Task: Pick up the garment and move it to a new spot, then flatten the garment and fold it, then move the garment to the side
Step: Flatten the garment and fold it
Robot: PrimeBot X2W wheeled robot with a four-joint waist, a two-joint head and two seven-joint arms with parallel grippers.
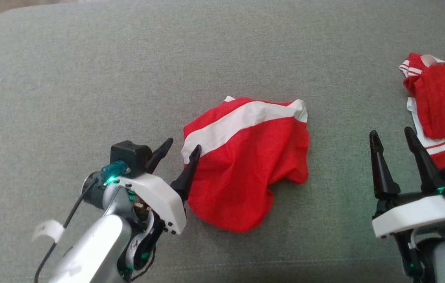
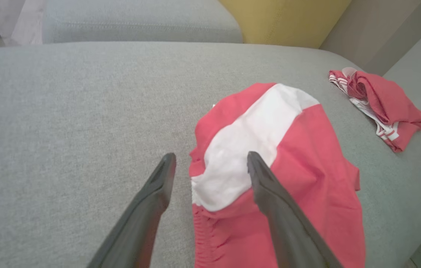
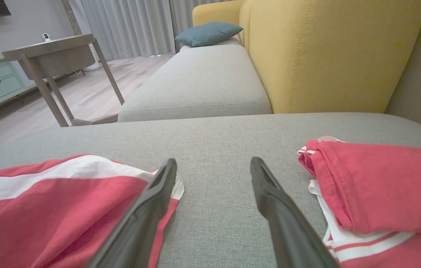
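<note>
Head view: garment crumpled; ctr of cushion

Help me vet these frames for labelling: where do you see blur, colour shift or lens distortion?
Head view: soft overall, the garment saturated red, a green tint on the cushion beside the right gripper. Left wrist view: the same garment washed to pink, the left gripper blurred toward its base, the cushion edge curving, likely lens distortion. Right wrist view: fingers blurred low down, background fairly sharp.
</note>
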